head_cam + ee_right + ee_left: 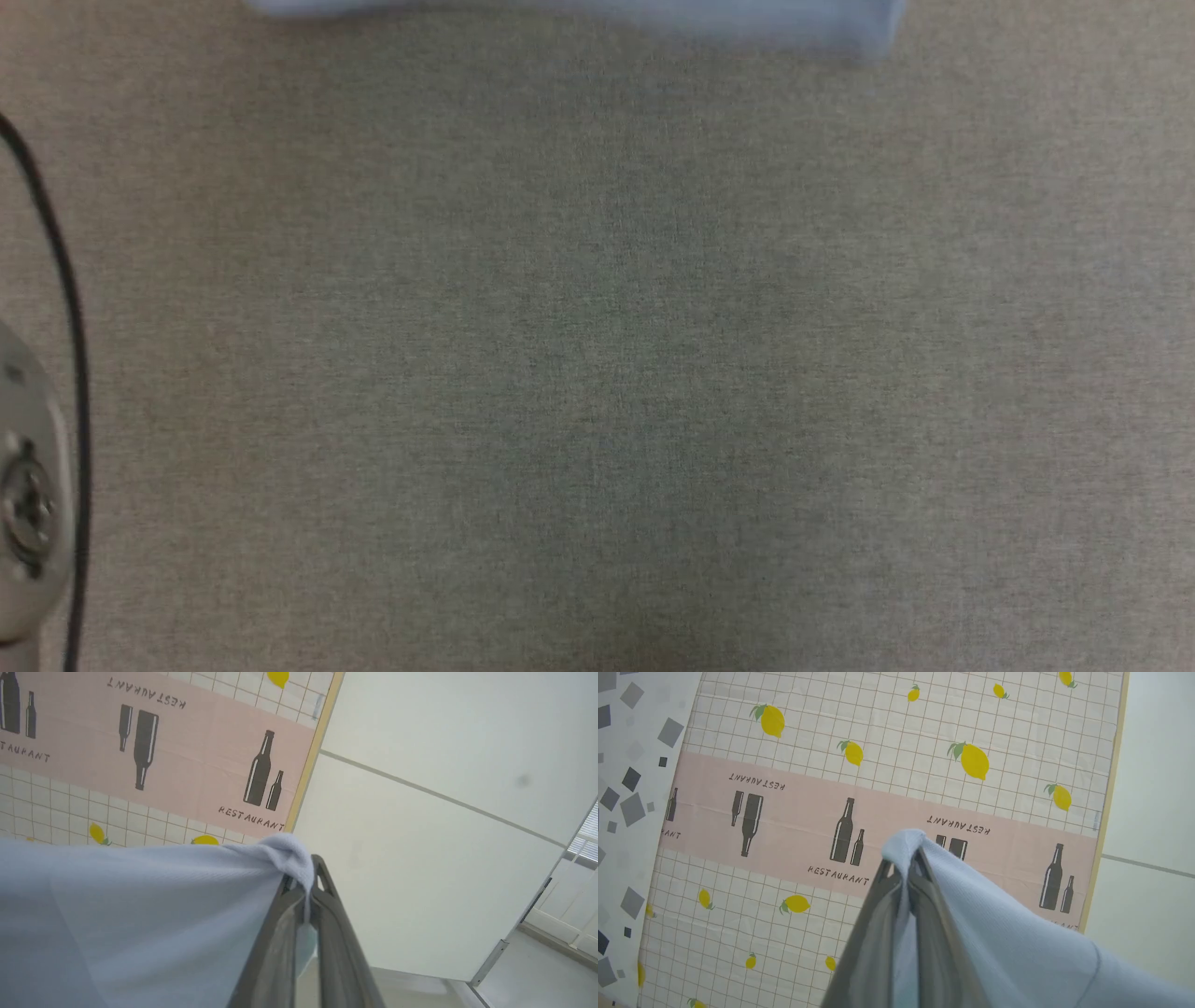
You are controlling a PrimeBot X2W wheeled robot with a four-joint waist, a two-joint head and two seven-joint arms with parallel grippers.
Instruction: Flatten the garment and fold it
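- Looks like the flattening step to me: the shirt is up in the air, pinched at two spots and stretched between the two arms. No fold started yet, as far as I can judge.
- Left gripper: fingers clamped tight together on a bunched bit of the light-blue fabric, which pokes out over the tips and drapes off to the side.
- Right gripper: same deal, squeezed closed on a little wad of the shirt, with the rest hanging away as a fairly smooth sheet.
- Can't tell whether those pinch points are shoulders, hem corners or something else.
- From the head view a blurry strip of the shirt sits at the very top edge, above the grey cloth tabletop, so the bulk of it hangs at the far side.
- Next move, I'd guess: bring both arms down together, keep the cloth taut, and lay it flat on the grey surface without the bottom edge tucking under.
- Readable writing: the wall sheet behind has a pink band saying "RESTAURANT" in dark capitals next to bottle shapes, some copies upside down, plus lemons on a grid.
- No brand or tag on the shirt that I can read.
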